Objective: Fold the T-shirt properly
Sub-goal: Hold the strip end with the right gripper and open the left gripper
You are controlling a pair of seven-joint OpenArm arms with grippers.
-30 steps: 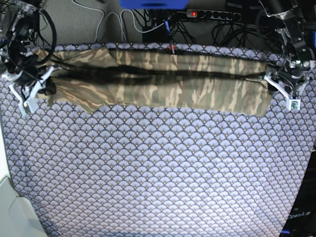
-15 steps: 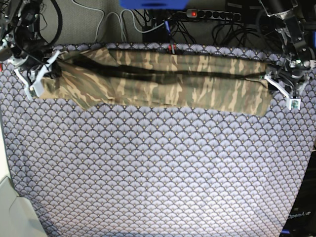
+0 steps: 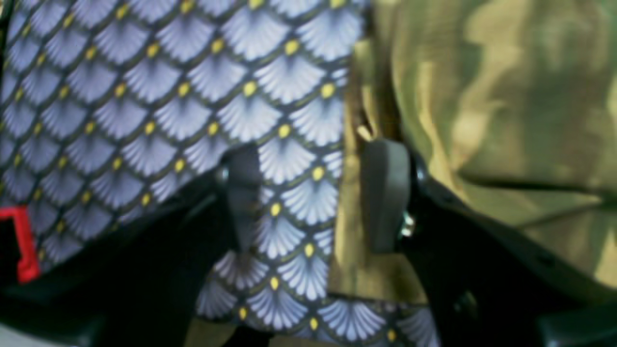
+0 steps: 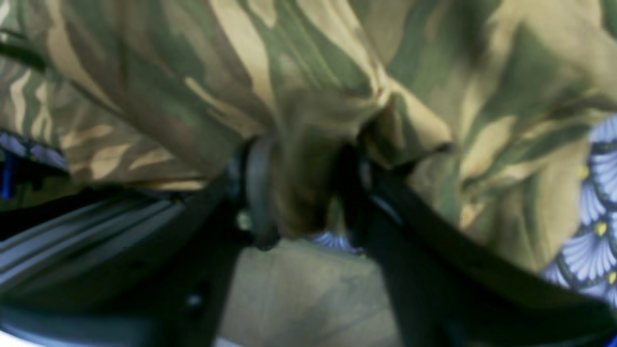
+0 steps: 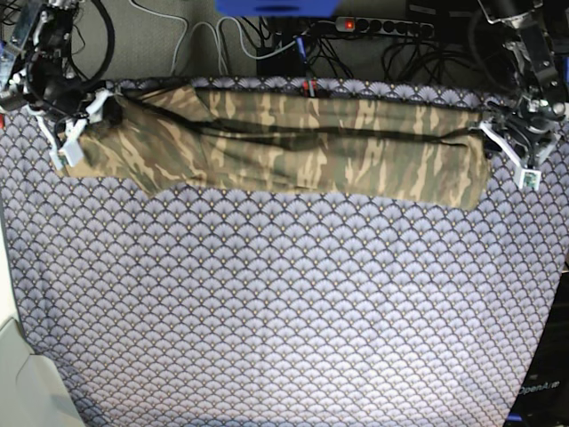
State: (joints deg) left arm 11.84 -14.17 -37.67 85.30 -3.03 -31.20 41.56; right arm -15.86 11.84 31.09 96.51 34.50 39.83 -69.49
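shirt lies as a long folded band along the far edge of the table, on the scale-print cloth, stretched between both arms. left gripper sits at the band's end: jaws apart, one pad at the cloth edge, the other on bare table cover; nothing pinched. right gripper at the opposite end: jaws parted with a bunch of fabric between them; cannot tell if it is pinched or loose. judgement: only the right gripper moved its end of the band, inward and down.
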